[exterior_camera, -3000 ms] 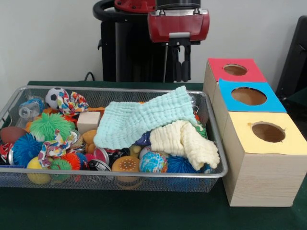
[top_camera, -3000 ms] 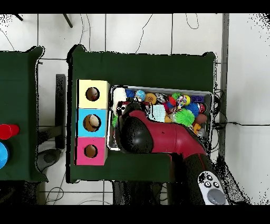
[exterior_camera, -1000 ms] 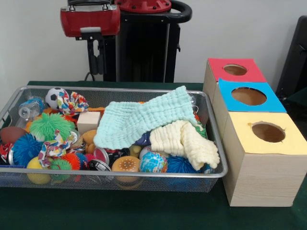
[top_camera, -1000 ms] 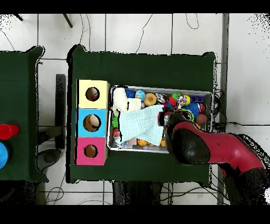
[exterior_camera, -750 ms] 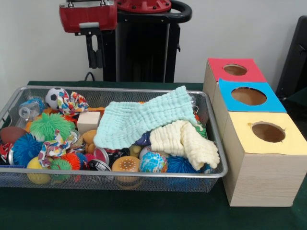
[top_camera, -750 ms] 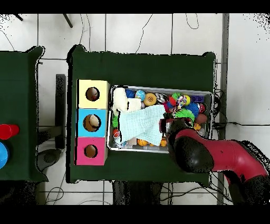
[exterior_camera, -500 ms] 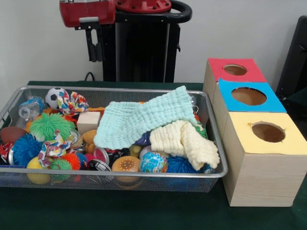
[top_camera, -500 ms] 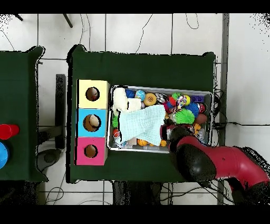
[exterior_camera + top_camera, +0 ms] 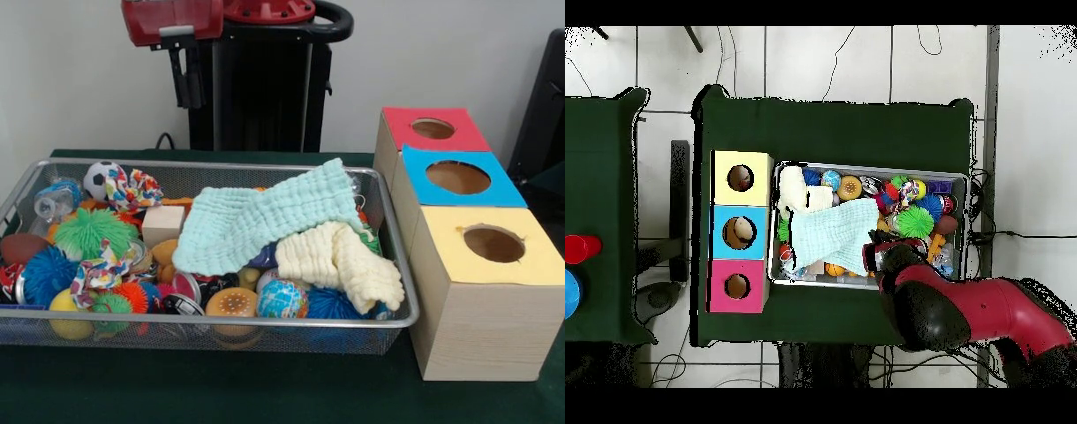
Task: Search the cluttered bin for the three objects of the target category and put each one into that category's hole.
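Bright even indoor light, soft shadows, no glare, slightly soft focus

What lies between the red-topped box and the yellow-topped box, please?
The blue-topped box sits between the red-topped box and yellow-topped box, touching both; both views show it.

No text, label, brand, number or sign can be read anywhere in either view. The tops of the three boxes, red [image 9: 432,129], blue [image 9: 457,177] and yellow [image 9: 493,245], are plain coloured sheets with a round hole and no lettering. A can [image 9: 183,306] near the front wall of the wire bin [image 9: 212,330] bears some print, but it is too small to make out.
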### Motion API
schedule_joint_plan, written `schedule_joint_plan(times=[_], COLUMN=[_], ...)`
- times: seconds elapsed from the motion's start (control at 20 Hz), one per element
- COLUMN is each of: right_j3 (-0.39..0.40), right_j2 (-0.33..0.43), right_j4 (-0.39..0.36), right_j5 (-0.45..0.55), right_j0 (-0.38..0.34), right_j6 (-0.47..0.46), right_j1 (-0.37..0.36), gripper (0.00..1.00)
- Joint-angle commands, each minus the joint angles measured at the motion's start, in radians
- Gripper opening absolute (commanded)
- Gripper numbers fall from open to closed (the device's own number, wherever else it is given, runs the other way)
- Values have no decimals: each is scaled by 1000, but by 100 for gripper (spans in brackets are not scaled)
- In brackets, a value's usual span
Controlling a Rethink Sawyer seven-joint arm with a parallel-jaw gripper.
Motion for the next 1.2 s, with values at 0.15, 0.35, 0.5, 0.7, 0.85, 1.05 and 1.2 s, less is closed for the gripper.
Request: schedule_joint_plan(times=[0.15,0.35,0.5,0.7,0.85,1.05,1.2], right_j3=[-46,-76,-94,-121,-139,-154,-162], right_j2=[100,121,134,153,166,180,193], right_j4=[-108,-119,-135,-141,-145,-156,-165], right_j5=[128,159,180,216,239,259,275], right_j0=[-50,-79,-104,-129,-142,-159,-178], right_j6=[-241,-269,-291,-322,-340,-352,-365], right_j1=[104,138,169,200,219,241,257], gripper=[0,0,0,0,0,0,0])
